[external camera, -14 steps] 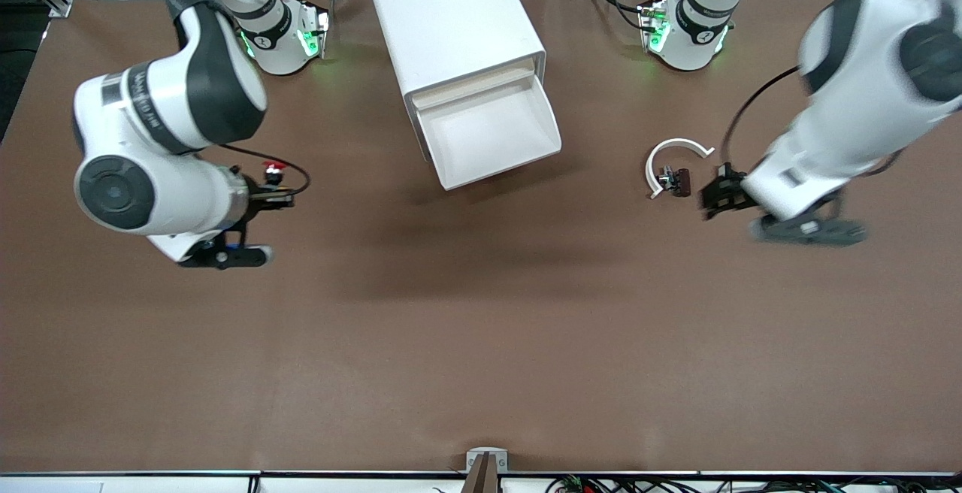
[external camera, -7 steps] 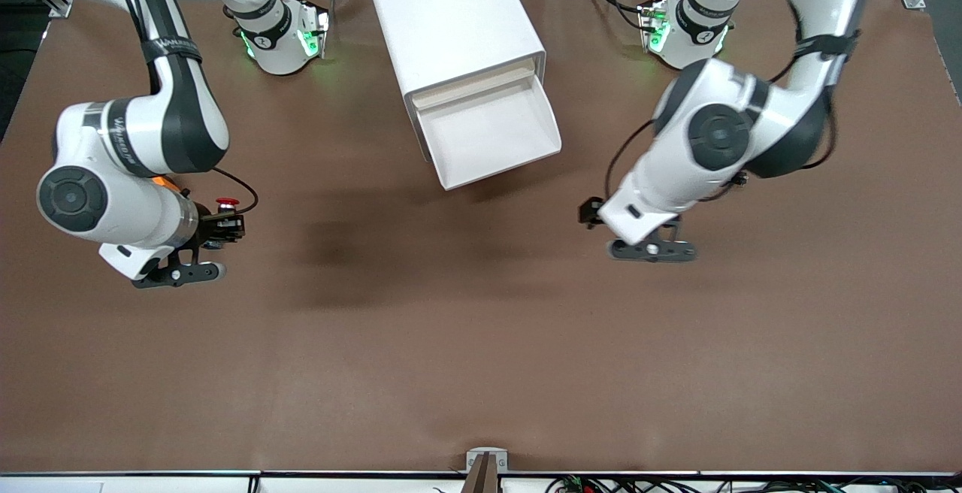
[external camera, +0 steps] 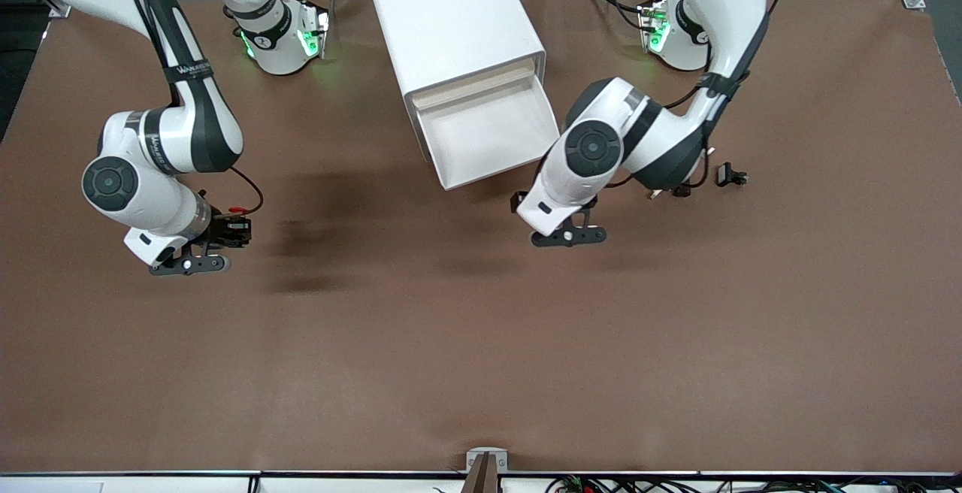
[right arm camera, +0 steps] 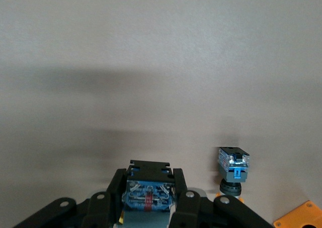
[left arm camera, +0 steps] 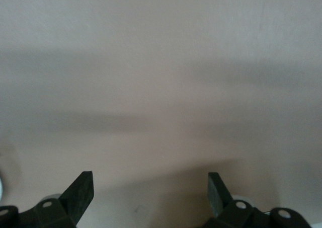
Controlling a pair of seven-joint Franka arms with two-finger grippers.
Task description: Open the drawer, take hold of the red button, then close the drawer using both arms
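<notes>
Two things have shifted over the last second. My left pincer (external camera: 560, 234) has swung in from the left arm's end of the desk (external camera: 481, 373) and now hangs over bare desk just nearer the camera than the open drawer (external camera: 492, 140); in the left wrist view its fingers (left arm camera: 80, 193) stand wide with nothing between them. My right pincer (external camera: 229, 231) has carried the button (external camera: 237, 213) away from the cabinet (external camera: 451, 19) and lower, over the right arm's end of the desk. In the right wrist view the jaws are clamped on the button's blue body, and the front view shows a red cap at the pincer tip.

So I judge the grab done and the drawer the only step left: it stands pulled out, tray empty as far as I can see. The left arm looks to be lining up on the drawer's front edge to push it home, though the wrist view shows only desk.

A second small button (right arm camera: 233, 168) stands on the desk near the right pincer, beside an orange block (right arm camera: 302, 217); I think its cap faces down, but I can't be sure. A small dark part (external camera: 730, 175) lies at the left arm's end.
</notes>
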